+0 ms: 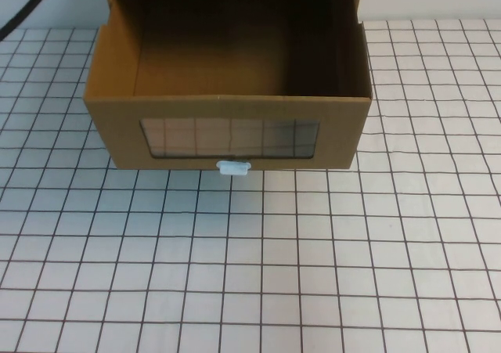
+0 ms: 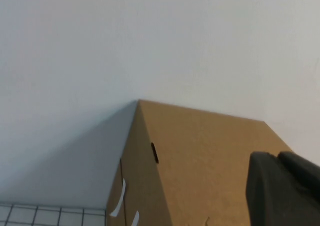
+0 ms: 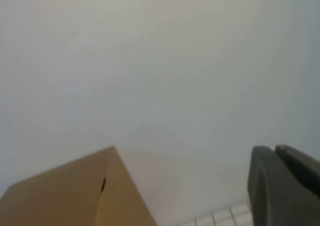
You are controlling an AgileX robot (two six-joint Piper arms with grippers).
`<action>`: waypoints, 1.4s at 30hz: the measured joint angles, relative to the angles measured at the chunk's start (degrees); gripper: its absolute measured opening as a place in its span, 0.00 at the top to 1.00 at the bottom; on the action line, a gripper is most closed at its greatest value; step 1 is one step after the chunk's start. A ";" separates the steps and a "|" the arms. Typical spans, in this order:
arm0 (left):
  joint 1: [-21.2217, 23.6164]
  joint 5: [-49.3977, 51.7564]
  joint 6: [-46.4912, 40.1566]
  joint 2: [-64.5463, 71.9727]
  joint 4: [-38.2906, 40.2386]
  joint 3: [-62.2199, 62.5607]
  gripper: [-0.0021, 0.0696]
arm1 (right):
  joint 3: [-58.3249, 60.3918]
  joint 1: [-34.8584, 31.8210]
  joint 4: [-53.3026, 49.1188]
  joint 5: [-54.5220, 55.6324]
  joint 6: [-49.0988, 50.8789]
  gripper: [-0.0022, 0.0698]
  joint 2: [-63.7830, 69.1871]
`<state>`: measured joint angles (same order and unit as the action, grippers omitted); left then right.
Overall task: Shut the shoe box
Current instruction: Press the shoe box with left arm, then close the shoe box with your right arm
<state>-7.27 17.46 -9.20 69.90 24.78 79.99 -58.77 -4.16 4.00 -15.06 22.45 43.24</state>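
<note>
Shoe box (image 1: 227,102), brown matte cardboard, sat at table's far centre on white grid-lined cloth (image 1: 313,275), drawer pulled out toward near side, interior bare. Rectangular clear window (image 1: 229,138) in front; small white pull tab (image 1: 233,168) at lower edge. Left gripper (image 2: 285,191) and right gripper (image 3: 285,186) appeared only in wrist views, dark edges beside box corners, touching nothing; opening could not be told.

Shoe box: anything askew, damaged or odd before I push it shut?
Nothing damaged. The shoe box drawer is pulled well out and empty, white tab at its front. Left gripper and right gripper show only in their wrist views, off the box.
</note>
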 joint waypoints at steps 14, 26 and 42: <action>0.00 42.38 -19.59 27.13 13.19 35.89 0.98 | -18.45 17.95 15.20 -35.96 -44.43 0.99 25.71; 0.00 49.39 -20.39 45.07 13.99 47.62 0.98 | -26.17 31.07 31.61 -44.27 -58.50 0.99 36.23; 0.00 47.73 -19.54 46.96 16.57 48.23 0.98 | -26.26 39.14 32.32 -34.23 -59.14 0.99 51.32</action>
<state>-7.27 65.20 -28.74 116.86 41.35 128.23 -85.03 34.98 36.32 -49.29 -36.69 94.55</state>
